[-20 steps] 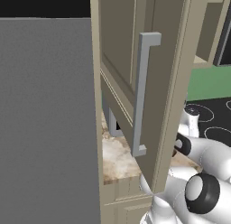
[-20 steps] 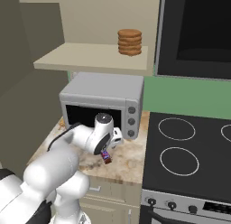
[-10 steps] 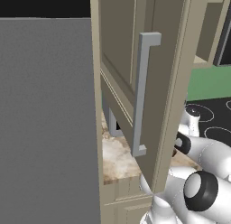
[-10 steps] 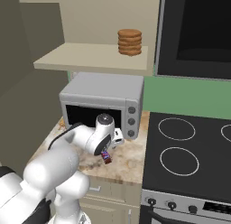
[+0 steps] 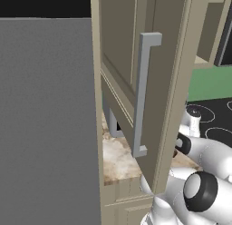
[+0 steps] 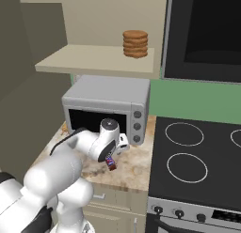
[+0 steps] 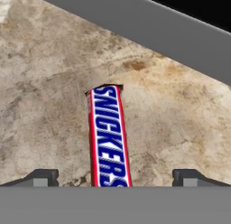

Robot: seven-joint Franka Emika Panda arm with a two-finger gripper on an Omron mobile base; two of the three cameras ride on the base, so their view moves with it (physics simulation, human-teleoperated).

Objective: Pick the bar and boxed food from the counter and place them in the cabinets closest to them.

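The bar (image 7: 109,137) is a Snickers in a red, white and blue wrapper, lying on the marbled counter (image 7: 45,83) in front of a grey toaster oven. My gripper (image 7: 116,175) hangs over it, open. The two fingertips (image 7: 44,176) stand wide on either side of the bar and clear of its edges. From the right base view the bar (image 6: 111,162) shows as a small dark strip just under the gripper (image 6: 113,155), near the counter's (image 6: 134,168) front. The wall cabinet (image 6: 94,63) above stands open. The boxed food is out of view.
The toaster oven (image 6: 108,107) fills the back of the counter. A stack of brown round cakes (image 6: 135,43) sits on the cabinet shelf. The open cabinet door (image 5: 154,74) with its grey handle (image 5: 144,92) juts out on the left. The black stovetop (image 6: 197,157) lies to the right.
The hand has crept slightly down and right over the bar. The bar has stayed where it was.
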